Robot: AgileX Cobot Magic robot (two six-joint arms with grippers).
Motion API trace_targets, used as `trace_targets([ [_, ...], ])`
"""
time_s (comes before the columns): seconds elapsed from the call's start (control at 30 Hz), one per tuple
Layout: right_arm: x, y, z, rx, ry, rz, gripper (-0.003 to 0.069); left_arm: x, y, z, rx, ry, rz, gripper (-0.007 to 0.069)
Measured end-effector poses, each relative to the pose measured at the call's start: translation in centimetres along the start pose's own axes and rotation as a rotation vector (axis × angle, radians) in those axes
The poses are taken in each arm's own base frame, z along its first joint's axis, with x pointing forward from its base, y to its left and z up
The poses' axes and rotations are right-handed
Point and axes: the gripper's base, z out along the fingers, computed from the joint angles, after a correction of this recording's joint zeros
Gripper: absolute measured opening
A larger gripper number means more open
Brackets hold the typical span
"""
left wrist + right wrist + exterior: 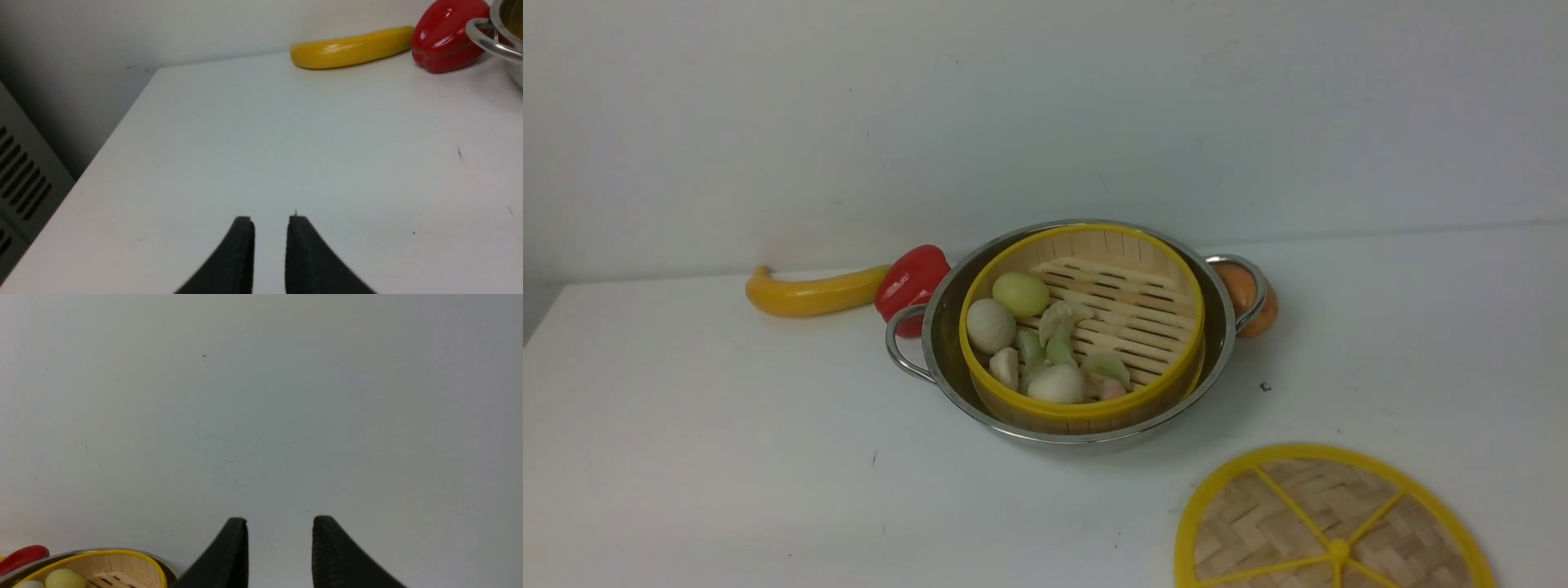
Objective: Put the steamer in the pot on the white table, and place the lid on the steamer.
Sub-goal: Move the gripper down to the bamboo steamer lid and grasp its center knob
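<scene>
The steamer (1131, 306), a yellow-rimmed bamboo basket holding toy buns and dumplings, sits inside the shiny pot (941, 331) at the middle of the white table (686, 449). The lid (1307, 523), a woven disc with yellow spokes, lies flat on the table at the front right, partly cut off by the picture's edge. Neither arm shows in the front view. My left gripper (269, 218) hovers over bare table, narrowly open with nothing between its fingers. My right gripper (280, 518) is open and empty, with the steamer (102, 561) off to one side.
A long yellow squash (817, 291) and a red pepper (913, 278) lie behind the pot's left handle. An orange fruit (1252, 298) sits behind its right handle. The wall stands close behind. The table's left edge (118, 126) drops off beside a grey vented panel.
</scene>
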Motion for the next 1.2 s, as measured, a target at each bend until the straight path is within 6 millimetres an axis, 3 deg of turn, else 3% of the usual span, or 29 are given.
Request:
trace_targets([
  [1.2,0.00,0.00,0.00,0.000,0.000,0.000,0.0243,-0.02,-0.31,-0.01,0.057,-0.003,-0.050,0.0156],
])
